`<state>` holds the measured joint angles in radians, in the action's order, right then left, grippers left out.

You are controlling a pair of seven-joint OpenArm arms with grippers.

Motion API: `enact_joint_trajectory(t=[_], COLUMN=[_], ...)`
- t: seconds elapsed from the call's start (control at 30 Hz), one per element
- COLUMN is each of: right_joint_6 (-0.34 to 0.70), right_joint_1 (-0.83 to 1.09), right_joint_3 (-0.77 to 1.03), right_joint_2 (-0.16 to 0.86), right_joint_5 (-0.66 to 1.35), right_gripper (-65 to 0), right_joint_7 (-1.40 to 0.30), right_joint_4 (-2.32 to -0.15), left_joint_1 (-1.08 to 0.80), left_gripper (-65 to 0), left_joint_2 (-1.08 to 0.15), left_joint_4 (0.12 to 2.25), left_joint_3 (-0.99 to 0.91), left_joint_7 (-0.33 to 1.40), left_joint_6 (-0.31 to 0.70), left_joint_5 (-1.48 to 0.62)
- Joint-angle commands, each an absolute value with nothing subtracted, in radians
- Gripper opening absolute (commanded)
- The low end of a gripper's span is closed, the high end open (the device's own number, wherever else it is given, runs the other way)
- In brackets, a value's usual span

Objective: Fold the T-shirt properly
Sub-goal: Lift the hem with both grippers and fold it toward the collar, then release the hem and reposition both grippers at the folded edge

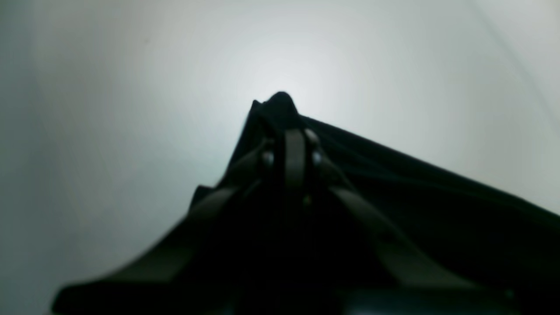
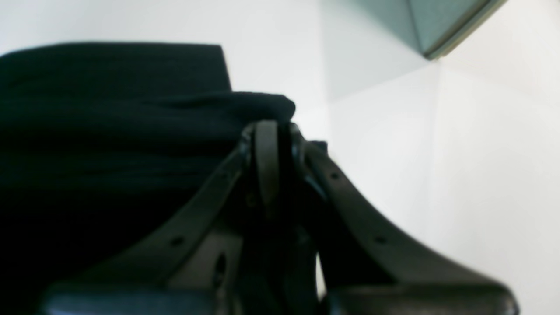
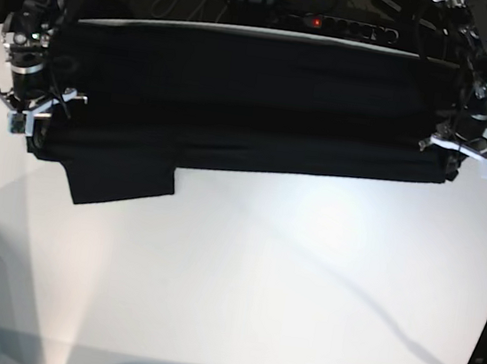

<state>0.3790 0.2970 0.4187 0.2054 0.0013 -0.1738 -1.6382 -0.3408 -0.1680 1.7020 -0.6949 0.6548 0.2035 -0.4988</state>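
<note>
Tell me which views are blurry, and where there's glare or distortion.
Left wrist view: the tool and T-shirt are soft, with a bright hotspot behind. Right wrist view: blurred too. Base view: sharper, edges bowed, glare on the table.

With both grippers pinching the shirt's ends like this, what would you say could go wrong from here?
1. The left gripper holds only a small peak of the T-shirt; it might slip out.
2. A sleeve hangs loose below near the right gripper and could fold in crooked.
3. The cloth reaches the table's far edge and could snag there.
</note>
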Motion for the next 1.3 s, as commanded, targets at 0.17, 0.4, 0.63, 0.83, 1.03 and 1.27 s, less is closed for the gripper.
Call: enact_joint_trajectory(t=[0.17,0.4,0.63,0.83,1.03,1.27], right_joint_6=[0.371,0.371,0.371,0.371,0.372,0.372], right_joint_1=[0.325,0.348,0.351,0.352,0.372,0.222], right_joint_3=[0.427,0.427,0.424,0.429,0.478,0.4], right_joint_2=[0.225,0.226,0.226,0.228,0.217,0.214], right_joint_5=[0.004,0.001,0.001,-0.001,0.005,0.002], right_gripper=[-65.0,-65.0,-65.0,-44.9,-29.7,-29.1], right_joint_7=[-0.15,-0.154,-0.157,-0.157,-0.157,-0.217], right_joint_4=[-1.649,-1.624,-1.573,-1.603,-1.733,-1.705], left_joint_1=[-0.375,-0.39,-0.383,-0.387,-0.392,-0.392], left_gripper=[-65.0,-65.0,-65.0,-59.1,-36.9,-34.3], left_joint_2=[-0.182,-0.18,-0.18,-0.182,-0.18,-0.179], left_joint_4=[1.712,1.709,1.638,1.629,1.639,1.639], left_joint_3=[-0.704,-0.704,-0.696,-0.696,-0.702,-0.7], left_joint_7=[0.631,0.631,0.631,0.641,0.641,0.641], left_joint_6=[0.197,0.197,0.197,0.197,0.197,0.196], left_joint_5=[-0.498,-0.498,-0.498,-0.498,-0.498,-0.498])
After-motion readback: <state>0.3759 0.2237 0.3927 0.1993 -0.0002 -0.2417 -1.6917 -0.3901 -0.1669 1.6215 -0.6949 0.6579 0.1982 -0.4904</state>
